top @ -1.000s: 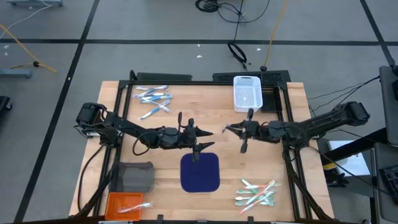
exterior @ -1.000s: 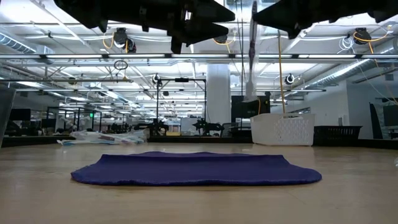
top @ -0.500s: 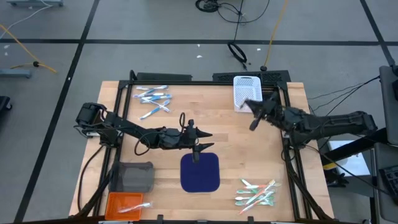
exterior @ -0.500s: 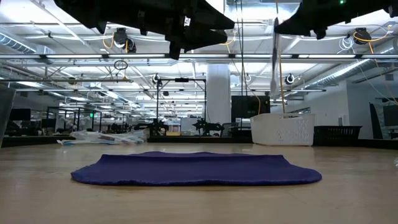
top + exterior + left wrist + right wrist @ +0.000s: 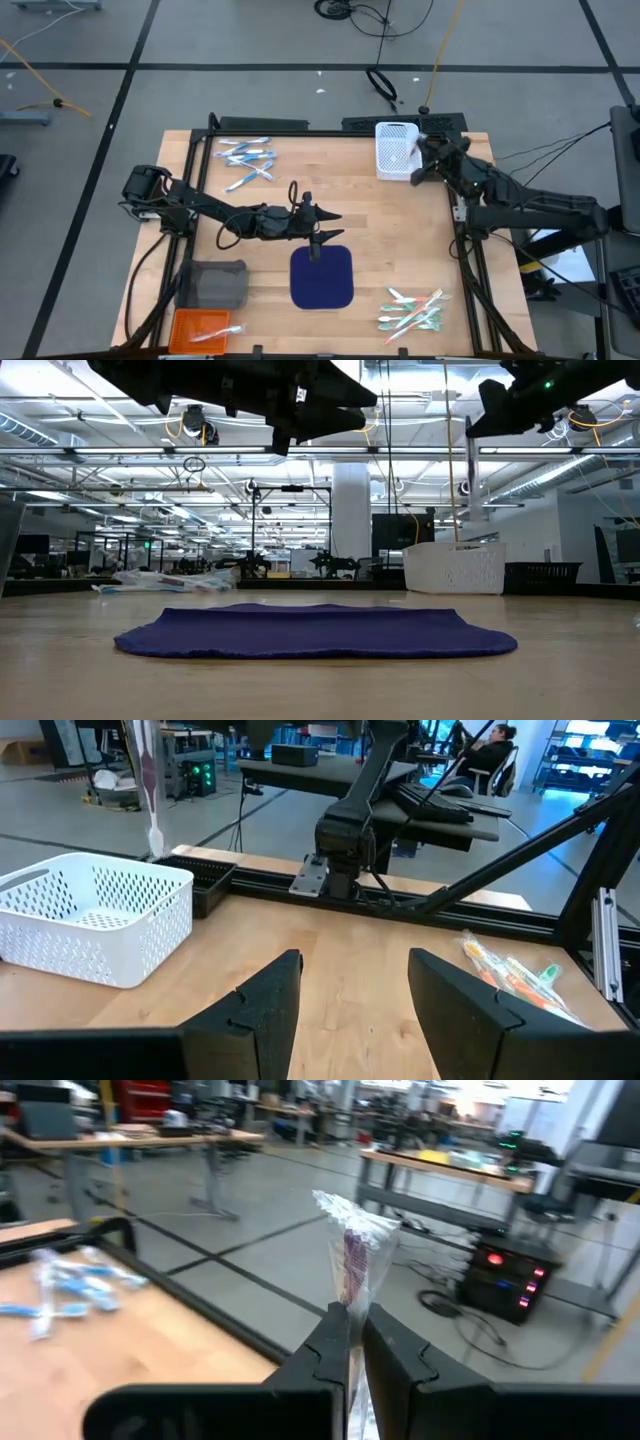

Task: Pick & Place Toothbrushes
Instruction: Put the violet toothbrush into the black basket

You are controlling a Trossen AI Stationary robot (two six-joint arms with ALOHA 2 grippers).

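My right gripper (image 5: 420, 165) is over the white basket (image 5: 396, 150) at the table's far right, shut on a pinkish toothbrush in a clear wrapper (image 5: 353, 1250). The toothbrush hangs above the basket (image 5: 90, 915) in the left wrist view (image 5: 148, 780) and in the low view (image 5: 471, 470). My left gripper (image 5: 318, 228) hovers open over the navy mat's (image 5: 322, 278) far edge, touching nothing; its fingers stand apart (image 5: 345, 1010). Blue-and-white toothbrushes (image 5: 245, 158) lie at the far left. Green, white and orange ones (image 5: 412, 310) lie at the near right. My right gripper pinches the wrapped toothbrush between its two fingers (image 5: 335, 1335) at its upper part (image 5: 354, 1298). The toothbrush runs on past the fingertips and hangs upright below the gripper (image 5: 478, 422). It is lifted clear, with its lower end (image 5: 155, 842) above the basket's rim.
A grey bin (image 5: 213, 285) and an orange bin (image 5: 200, 328) holding a toothbrush sit at the near left corner. Black rails (image 5: 455, 200) frame the table. Bare wood lies between the mat and the basket.
My right gripper has carried the toothbrush from above the table's middle toward the far right, ending over the white basket, and has turned as it went. The toothbrush has stayed hanging below it. My left gripper has kept still.
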